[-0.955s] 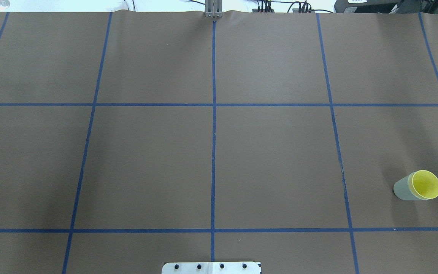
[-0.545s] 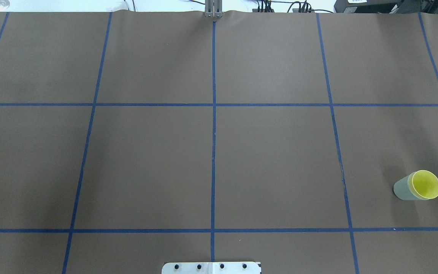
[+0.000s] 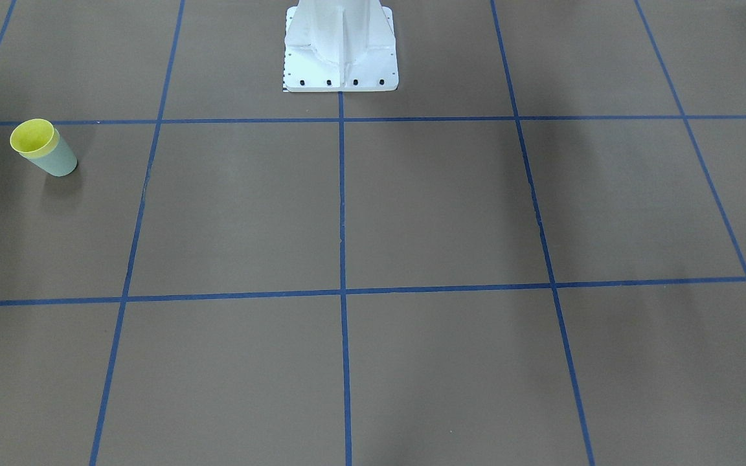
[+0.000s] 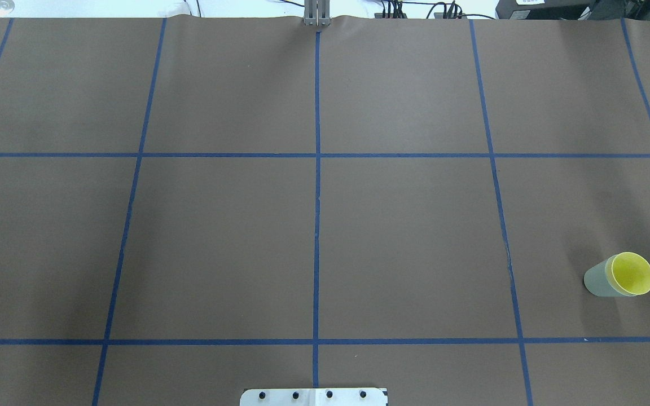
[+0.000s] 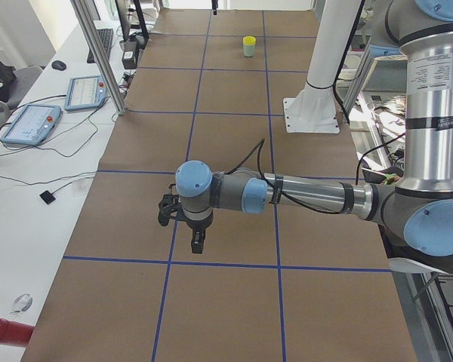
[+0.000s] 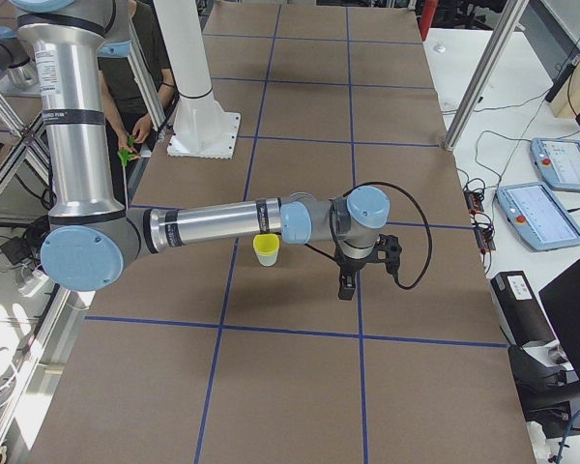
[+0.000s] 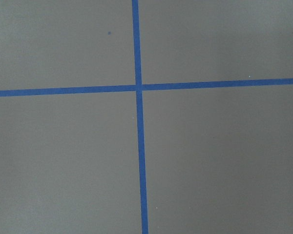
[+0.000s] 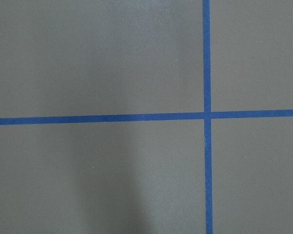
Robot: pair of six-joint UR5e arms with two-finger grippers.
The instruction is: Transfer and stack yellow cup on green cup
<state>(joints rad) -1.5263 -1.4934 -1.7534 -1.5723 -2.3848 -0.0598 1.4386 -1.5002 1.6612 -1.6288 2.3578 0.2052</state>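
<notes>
The yellow cup [image 4: 633, 273] sits nested inside the green cup [image 4: 597, 280], upright, near the table's right edge in the overhead view. The pair also shows at the left of the front-facing view, yellow cup [image 3: 33, 138] in green cup [image 3: 59, 162]. My left gripper [image 5: 197, 243] shows only in the exterior left view, hanging above the mat far from the cups. My right gripper [image 6: 346, 287] shows in both exterior views, above the mat a little way from the yellow cup [image 6: 266, 244]. I cannot tell whether either is open or shut. Both wrist views show only mat and tape.
The table is covered by a brown mat with a blue tape grid [image 4: 317, 225]. The white robot base [image 3: 340, 52] stands at the near middle edge. Tablets [image 6: 564, 164] and cables lie beyond the far edge, and a person [image 6: 135, 87] stands behind the robot.
</notes>
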